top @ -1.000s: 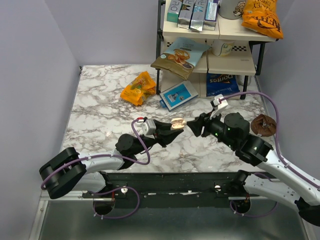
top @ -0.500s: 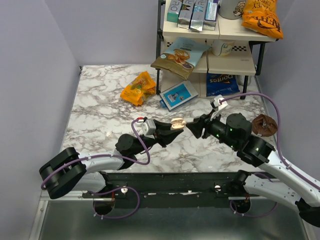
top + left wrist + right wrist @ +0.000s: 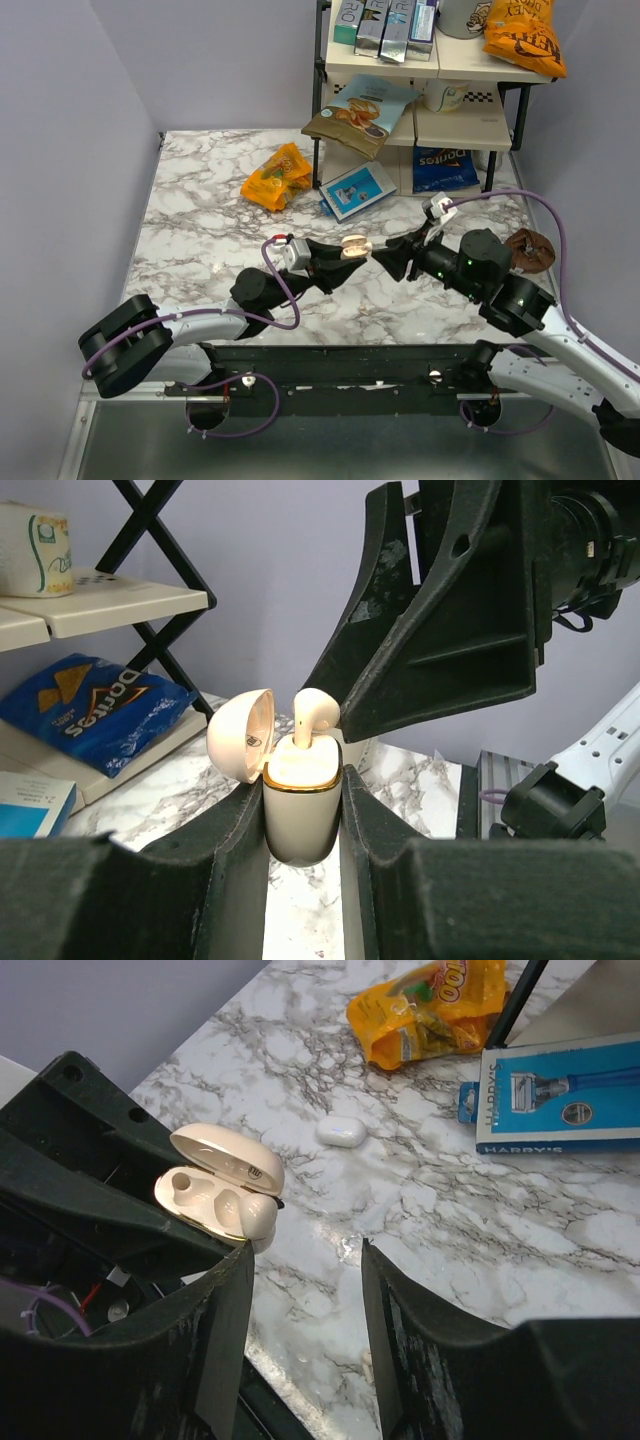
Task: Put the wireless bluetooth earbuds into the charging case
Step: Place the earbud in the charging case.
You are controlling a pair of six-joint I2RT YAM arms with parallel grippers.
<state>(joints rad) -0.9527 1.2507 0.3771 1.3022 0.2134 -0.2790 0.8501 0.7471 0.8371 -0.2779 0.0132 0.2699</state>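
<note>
A small cream charging case (image 3: 301,815) is pinched upright between the two black fingers of the left gripper (image 3: 303,830), held above the marble table (image 3: 200,220) near its middle. The case's hinged lid (image 3: 242,735) is swung open to one side, and one cream earbud (image 3: 312,715) is seen standing in the case's mouth, its rounded head poking above the gold rim. The right gripper (image 3: 305,1290) is positioned just beside the case, facing the left gripper; its fingers are spread apart with nothing between them, and one fingertip lies close against the earbud, though contact cannot be confirmed. In the right wrist view, one socket of the case appears unfilled, and a white oval spot is seen on the table farther out. Beyond it lie an orange snack bag (image 3: 432,1005) and a blue razor box (image 3: 560,1095). A blue Doritos bag (image 3: 95,712) rests on the rack's bottom shelf.
</note>
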